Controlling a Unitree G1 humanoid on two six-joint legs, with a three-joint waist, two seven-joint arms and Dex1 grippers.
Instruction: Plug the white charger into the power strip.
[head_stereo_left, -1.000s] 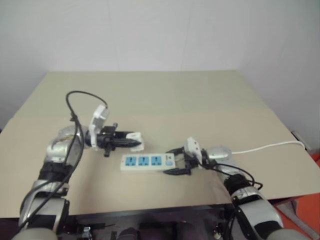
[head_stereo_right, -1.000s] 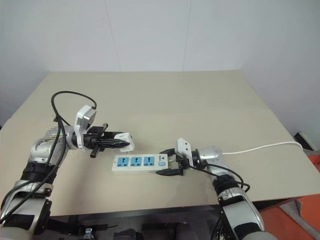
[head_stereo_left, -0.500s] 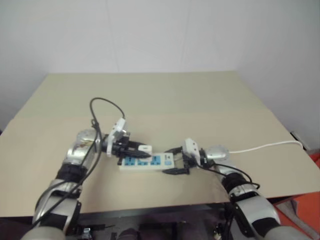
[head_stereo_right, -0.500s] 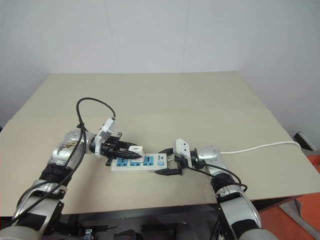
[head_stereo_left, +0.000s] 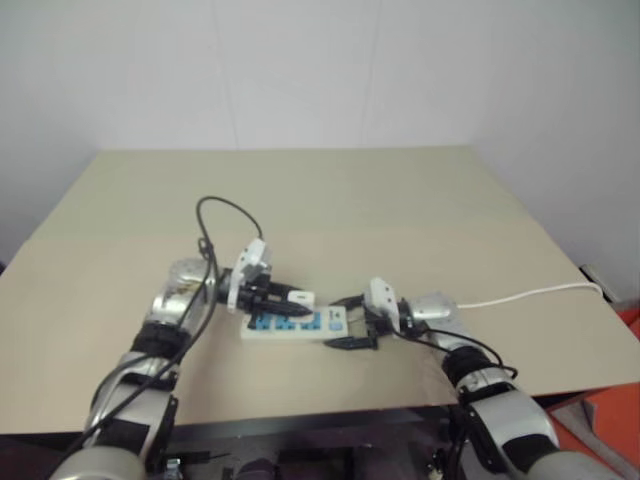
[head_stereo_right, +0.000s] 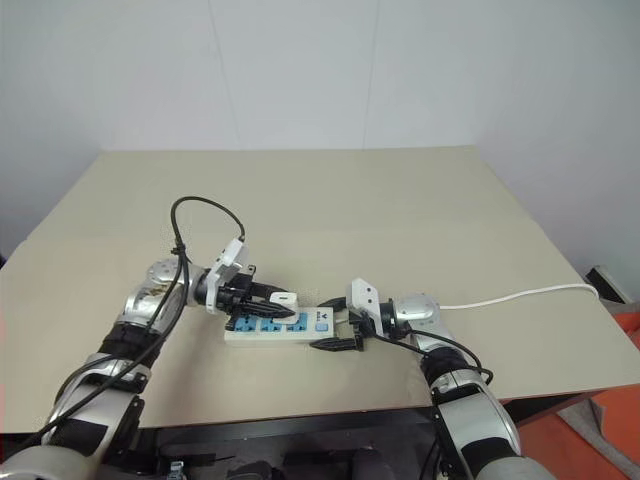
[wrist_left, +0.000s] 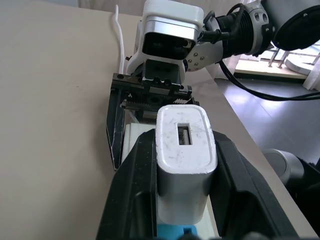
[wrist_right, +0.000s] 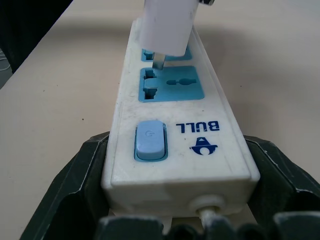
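The power strip (head_stereo_left: 297, 326) lies on the tan table near its front edge, blue sockets up. My right gripper (head_stereo_left: 347, 321) is shut on its switch end; in the right wrist view the black fingers (wrist_right: 82, 175) press both sides of the power strip (wrist_right: 170, 125) by the blue switch (wrist_right: 150, 141). My left gripper (wrist_left: 185, 195) is shut on the white charger (wrist_left: 184, 155), holding it over the strip's middle. The charger (wrist_right: 167, 25) stands upright with a metal prong just above the sockets; I cannot tell whether it has entered a slot.
The strip's thin white cord (head_stereo_left: 530, 293) runs along the table to its right edge. A black cable (head_stereo_left: 222, 207) loops above my left wrist. The table's front edge (head_stereo_left: 300, 415) is close below the strip. Bare tabletop (head_stereo_left: 330, 200) stretches behind.
My left gripper has carried the charger right and down, from beside the strip's left end to over its sockets. The right gripper and the strip have stayed put.
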